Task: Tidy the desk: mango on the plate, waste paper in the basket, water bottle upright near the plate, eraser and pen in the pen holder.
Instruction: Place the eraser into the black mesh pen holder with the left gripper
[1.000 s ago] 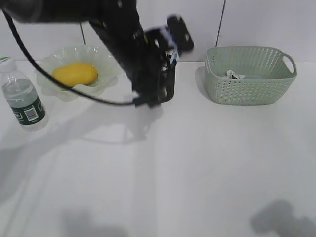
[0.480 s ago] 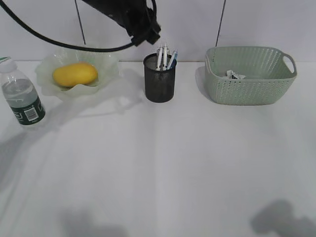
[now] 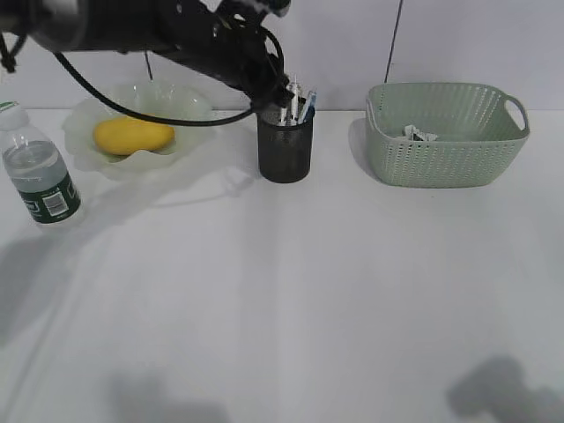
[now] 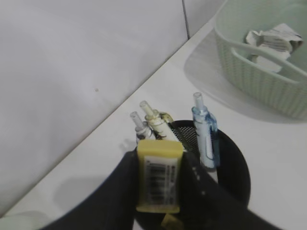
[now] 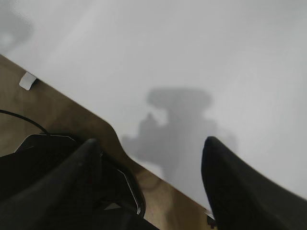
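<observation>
My left gripper (image 4: 160,163) is shut on a yellow eraser (image 4: 159,176) with a barcode label, held just above the near rim of the black mesh pen holder (image 4: 236,160). A blue pen (image 4: 205,133) and white pens (image 4: 152,120) stand inside it. In the exterior view the left gripper (image 3: 278,89) hangs at the pen holder (image 3: 285,152), hiding the eraser. The mango (image 3: 134,135) lies on the green plate (image 3: 192,107). The water bottle (image 3: 40,172) stands upright left of the plate. Waste paper (image 3: 419,134) lies in the basket (image 3: 445,145). My right gripper (image 5: 151,143) is open and holds nothing.
The white desk (image 3: 308,291) stretches wide in front of the objects. The left arm's black cable (image 3: 97,97) loops over the plate. In the right wrist view the desk's edge (image 5: 120,139) runs diagonally, with a brown surface (image 5: 62,115) beyond it.
The left arm rose from low in front of the pen holder, then came back down at the holder's rim. Nothing else moved.
</observation>
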Robot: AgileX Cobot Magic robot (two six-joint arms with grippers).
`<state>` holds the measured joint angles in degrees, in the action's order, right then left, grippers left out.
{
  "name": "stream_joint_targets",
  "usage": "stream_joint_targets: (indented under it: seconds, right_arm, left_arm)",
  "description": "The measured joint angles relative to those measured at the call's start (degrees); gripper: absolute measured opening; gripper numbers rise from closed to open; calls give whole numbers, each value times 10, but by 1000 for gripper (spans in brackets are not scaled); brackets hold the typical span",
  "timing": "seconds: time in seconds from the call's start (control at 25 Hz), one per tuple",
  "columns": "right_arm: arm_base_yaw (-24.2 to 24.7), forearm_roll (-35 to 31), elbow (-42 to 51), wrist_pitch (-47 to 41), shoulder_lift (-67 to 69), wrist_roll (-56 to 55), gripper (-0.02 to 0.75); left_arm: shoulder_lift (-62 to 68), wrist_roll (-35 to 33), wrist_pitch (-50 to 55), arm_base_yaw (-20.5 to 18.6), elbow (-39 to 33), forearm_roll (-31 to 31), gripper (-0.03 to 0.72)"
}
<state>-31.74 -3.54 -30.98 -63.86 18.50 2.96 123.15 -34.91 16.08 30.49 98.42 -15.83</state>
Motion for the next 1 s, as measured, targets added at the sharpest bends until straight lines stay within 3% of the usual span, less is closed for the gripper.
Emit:
stream_joint_targets:
  seconds: [0.32, 0.48, 0.72, 1.0]
  right_arm:
    - [0, 0, 0, 0, 0, -2, 520]
    - [0, 0, 0, 0, 0, -3, 520]
    - [0, 0, 0, 0, 0, -4, 519]
    - [0, 0, 0, 0, 0, -4, 519]
  left_arm:
    - [23, 0, -27, 0, 0, -50, 205]
    - [26, 0, -27, 0, 0, -58, 276]
    - [24, 0, -28, 0, 0, -60, 454]
    - [-20, 0, 21, 0, 0, -61, 486]
